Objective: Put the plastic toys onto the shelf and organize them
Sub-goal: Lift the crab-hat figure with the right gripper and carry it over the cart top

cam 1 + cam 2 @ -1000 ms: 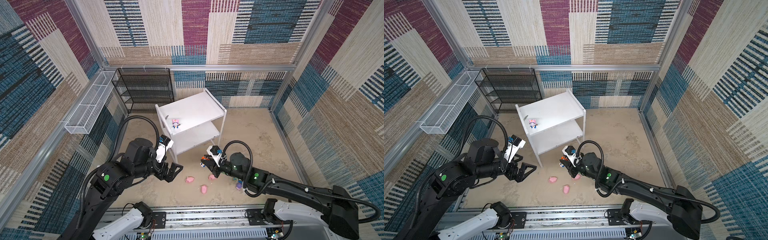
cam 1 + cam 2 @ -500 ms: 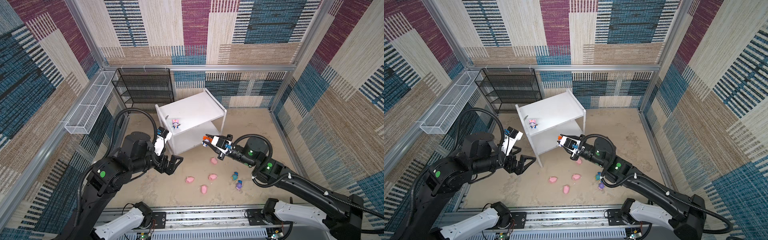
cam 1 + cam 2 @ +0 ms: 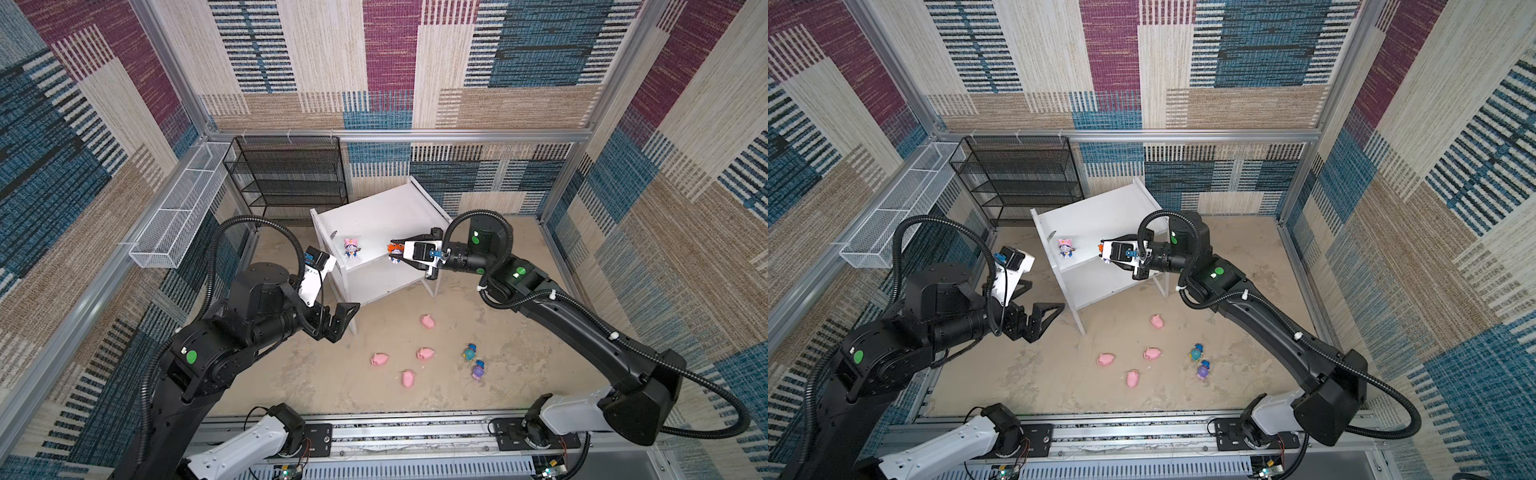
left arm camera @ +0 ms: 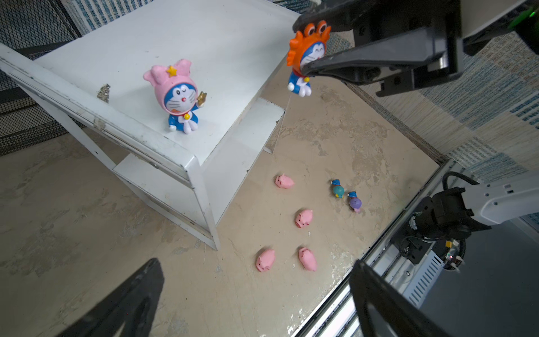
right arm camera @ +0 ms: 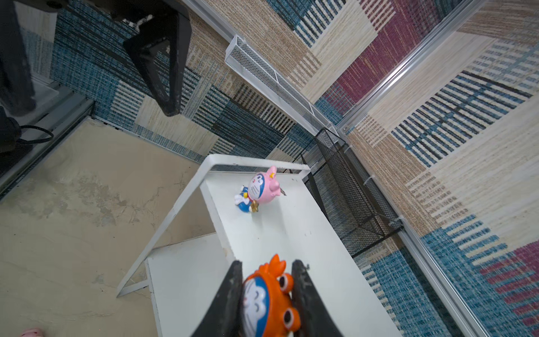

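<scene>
The white shelf (image 3: pixel 386 216) stands at the back middle. A pink-hooded figurine (image 3: pixel 351 247) (image 4: pixel 178 96) stands upright on its top board. My right gripper (image 3: pixel 395 246) (image 5: pixel 267 264) is shut on the head of an orange-hooded figurine (image 3: pixel 395 251) (image 4: pixel 306 55). It holds the toy in the air at the top board's front edge. My left gripper (image 3: pixel 343 320) hangs open and empty by the shelf's front-left leg. Several pink pigs (image 3: pixel 426 353) lie on the floor. Beside them lie a teal-hooded figurine (image 3: pixel 469 353) and a purple-hooded figurine (image 3: pixel 478 369).
A black wire-mesh rack (image 3: pixel 286 178) stands against the back wall, left of the shelf. A long white wire basket (image 3: pixel 178 224) hangs on the left wall. The arms' base rail (image 3: pixel 415 432) runs along the front edge. Patterned walls close in three sides.
My right gripper has risen from the floor beside the pigs to the shelf's top board, carrying the orange-hooded figurine. My left gripper stayed open and shifted only slightly.
</scene>
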Available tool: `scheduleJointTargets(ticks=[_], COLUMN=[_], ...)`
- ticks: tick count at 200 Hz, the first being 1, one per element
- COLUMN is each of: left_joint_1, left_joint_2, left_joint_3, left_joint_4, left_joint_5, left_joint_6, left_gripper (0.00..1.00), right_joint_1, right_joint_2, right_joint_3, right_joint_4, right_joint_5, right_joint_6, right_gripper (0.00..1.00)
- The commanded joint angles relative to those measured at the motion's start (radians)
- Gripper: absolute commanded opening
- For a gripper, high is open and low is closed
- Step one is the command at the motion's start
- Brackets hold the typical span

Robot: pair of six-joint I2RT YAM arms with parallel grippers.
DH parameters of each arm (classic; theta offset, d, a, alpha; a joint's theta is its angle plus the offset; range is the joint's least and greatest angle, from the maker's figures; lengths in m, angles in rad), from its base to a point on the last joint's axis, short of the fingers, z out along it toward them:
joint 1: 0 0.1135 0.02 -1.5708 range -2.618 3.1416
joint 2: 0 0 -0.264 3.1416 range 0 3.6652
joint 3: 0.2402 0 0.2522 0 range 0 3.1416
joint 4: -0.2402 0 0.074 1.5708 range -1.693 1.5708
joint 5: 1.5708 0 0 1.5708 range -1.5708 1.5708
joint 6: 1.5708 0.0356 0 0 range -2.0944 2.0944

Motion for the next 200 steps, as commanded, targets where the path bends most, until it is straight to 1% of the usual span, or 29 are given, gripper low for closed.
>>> scheduleJointTargets(ticks=[1,61,160,167,200], left_joint_1=[0.000,0.000,0.001,0.000,0.001], left_joint_2=[-0.018,-0.040,-0.041,-0.041,-0.044], left_joint_3=[-0.016,-0.030,-0.050,-0.052,-0.056], left_joint_4=[0.028,0.032,0.046,0.046,0.050], left_joint_5=[-0.027,-0.027,-0.020,-0.021,-0.024], left_joint_6=[0.040,0.047,0.048,0.047,0.047], left_gripper=[0.99,1.00,0.99,0.99,0.99], right_joint_1=[-0.015,-0.024,-0.024,-0.024,-0.024], right_joint_2=[0.046,0.152,0.212,0.216,0.246], right_joint_3=[0.054,0.139,0.180,0.213,0.261], right_joint_4=[-0.043,-0.032,-0.023,-0.029,-0.066], right_joint_5=[-0.074,-0.121,-0.129,-0.130,-0.140], right_joint_6=[-0.063,-0.074,-0.074,-0.078,-0.091], right_gripper=[0.24,0.25,0.27,0.27,0.27])
